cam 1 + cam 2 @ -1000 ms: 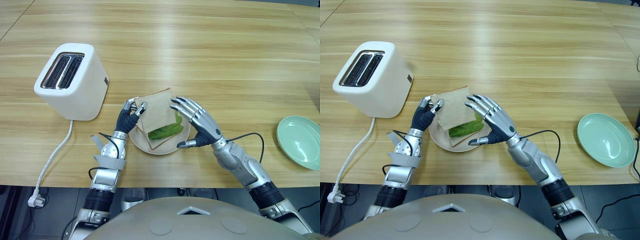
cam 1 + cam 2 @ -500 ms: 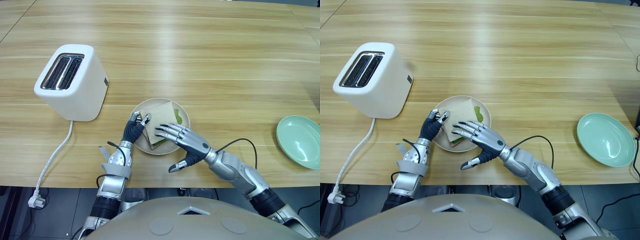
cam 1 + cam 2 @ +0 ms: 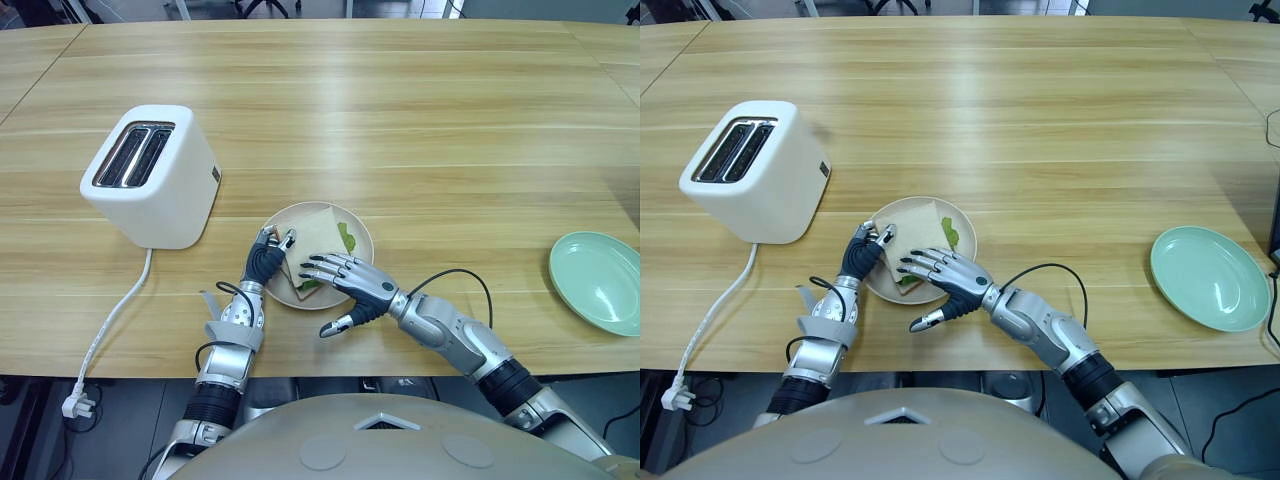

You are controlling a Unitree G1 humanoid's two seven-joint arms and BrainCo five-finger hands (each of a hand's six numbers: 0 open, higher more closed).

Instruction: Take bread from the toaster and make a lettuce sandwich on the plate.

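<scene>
Pale wooden table [image 3: 420,120] carries the white toaster [image 3: 150,178] at about 10 o'clock from the plate [image 3: 362,228], with its cord [image 3: 115,320] trailing toward the near edge. On the plate lies a bread slice [image 3: 318,232], with lettuce [image 3: 347,238] peeking out at its 3 o'clock side. The left hand [image 3: 266,262] sits at the plate's 9 o'clock rim, fingertips pinched on the slice's left corner. The right hand [image 3: 362,288] comes in from 5 o'clock, fingers spread flat, tips resting on the slice's near edge, grasping nothing. A green plate [image 3: 597,282] sits well apart at 3 o'clock.
</scene>
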